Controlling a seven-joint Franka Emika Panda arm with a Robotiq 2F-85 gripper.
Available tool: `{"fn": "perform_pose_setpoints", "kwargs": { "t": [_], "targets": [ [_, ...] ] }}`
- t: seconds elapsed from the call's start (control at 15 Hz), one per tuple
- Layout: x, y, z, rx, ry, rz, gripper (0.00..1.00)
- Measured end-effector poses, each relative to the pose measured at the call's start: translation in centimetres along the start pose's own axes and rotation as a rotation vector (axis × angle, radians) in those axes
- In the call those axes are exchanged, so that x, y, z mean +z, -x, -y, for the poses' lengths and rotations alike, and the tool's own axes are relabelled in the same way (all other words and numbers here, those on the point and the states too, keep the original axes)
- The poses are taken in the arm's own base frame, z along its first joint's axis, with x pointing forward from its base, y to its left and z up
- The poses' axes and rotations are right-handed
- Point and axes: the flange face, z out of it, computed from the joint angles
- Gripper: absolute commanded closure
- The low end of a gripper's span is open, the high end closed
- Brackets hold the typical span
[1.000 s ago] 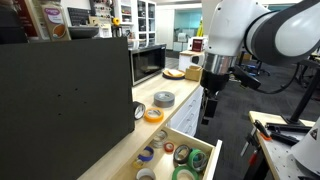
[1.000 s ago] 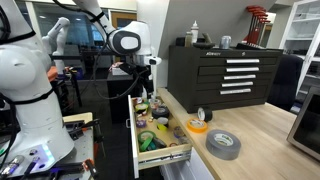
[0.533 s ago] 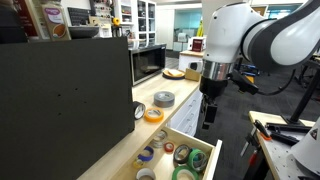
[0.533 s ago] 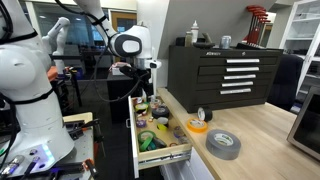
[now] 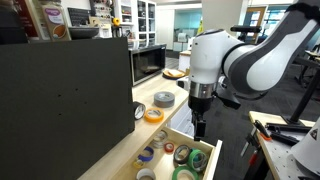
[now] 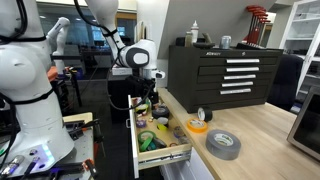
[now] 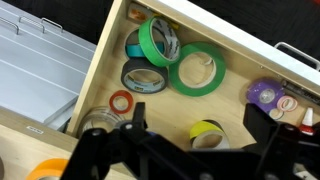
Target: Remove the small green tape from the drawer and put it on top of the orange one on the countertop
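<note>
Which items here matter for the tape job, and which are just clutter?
Job: small green tape, drawer, orange tape, countertop, gripper (open, over the drawer).
Clutter: larger green roll, blue roll, yellow roll, grey duct-tape roll, microwave, black tool chest.

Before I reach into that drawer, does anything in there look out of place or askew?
The small green tape looks askew: it seems tilted, leaning on the blue roll in a corner of the drawer, while the larger green roll lies flat.
</note>
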Motion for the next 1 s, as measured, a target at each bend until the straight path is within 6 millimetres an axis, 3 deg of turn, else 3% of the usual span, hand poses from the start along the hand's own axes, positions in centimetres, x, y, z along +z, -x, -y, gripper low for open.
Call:
{"fn": "perform_pose_setpoints", "kwargs": {
  "t": [0.47, 1.0],
  "targets": [
    [6.2, -1.6, -2.1, -0.048, 0.024, 0.062, 0.0],
    [11.2, -1.2, -3.1, -0.055, 0.01, 0.144, 0.0]
  ]
}}
